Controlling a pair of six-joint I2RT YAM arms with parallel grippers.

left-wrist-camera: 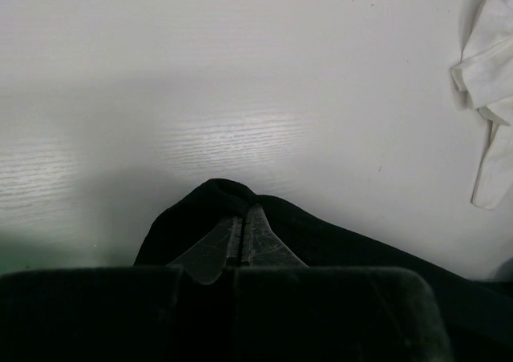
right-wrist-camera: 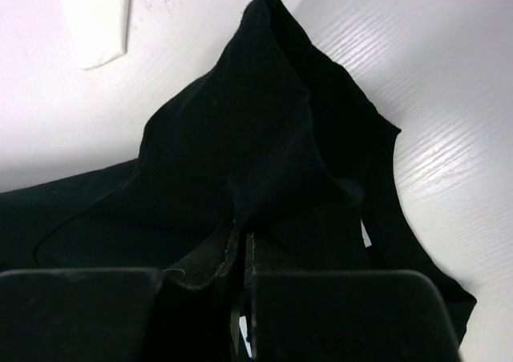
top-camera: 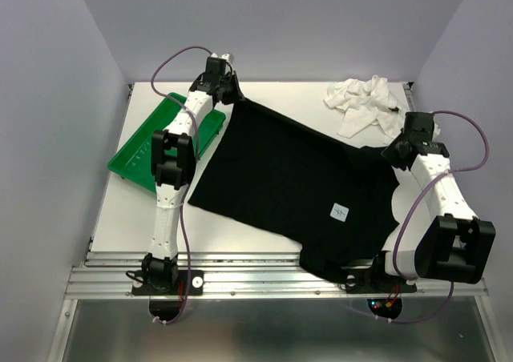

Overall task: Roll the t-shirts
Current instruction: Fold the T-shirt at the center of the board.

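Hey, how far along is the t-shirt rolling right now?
Done: nothing is rolled yet. In hand: the black t-shirt lies spread across the table, with the left gripper shut on its far corner and the right gripper shut on a raised fold at its right edge. Left: rolling the black one, then the white t-shirt, which sits crumpled at the far right.

black t-shirt (top-camera: 296, 182) lies spread on the table (top-camera: 272, 94); white t-shirt (top-camera: 361, 102) crumpled far right; green tray (top-camera: 132, 158) left.
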